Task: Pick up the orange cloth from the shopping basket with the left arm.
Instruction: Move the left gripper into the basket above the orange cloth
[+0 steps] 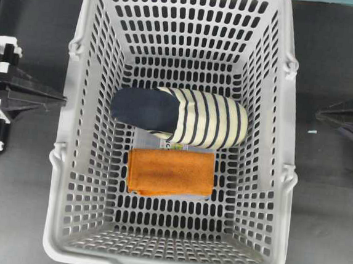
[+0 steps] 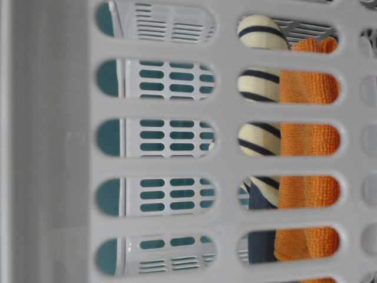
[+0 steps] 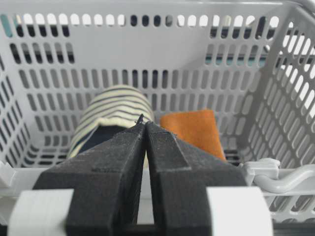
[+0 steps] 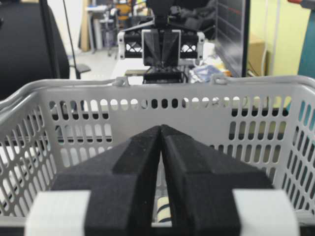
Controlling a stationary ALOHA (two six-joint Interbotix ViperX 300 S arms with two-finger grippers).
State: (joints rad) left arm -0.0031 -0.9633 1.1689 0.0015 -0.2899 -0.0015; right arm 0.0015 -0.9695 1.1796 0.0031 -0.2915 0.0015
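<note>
Here, the orange cloth (image 1: 171,173) lies flat on the floor of the shopping basket (image 1: 287,179), just beside the striped slipper (image 1: 181,117) and untouched. The left hand (image 1: 58,100) waits outside the basket's left wall, clenched and empty; the right hand (image 1: 323,114) mirrors it at the far side, likewise clenched. Reach, grasp and lift all remain.

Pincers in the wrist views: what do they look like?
Both match. The left pincer has two black, wedge-shaped fingers with a smooth surface, tapering to a point, and white blocks at the base on each side. The right pincer is the same. Seen from opposite, the left one's mount shows black lattice panels framed in white.
</note>
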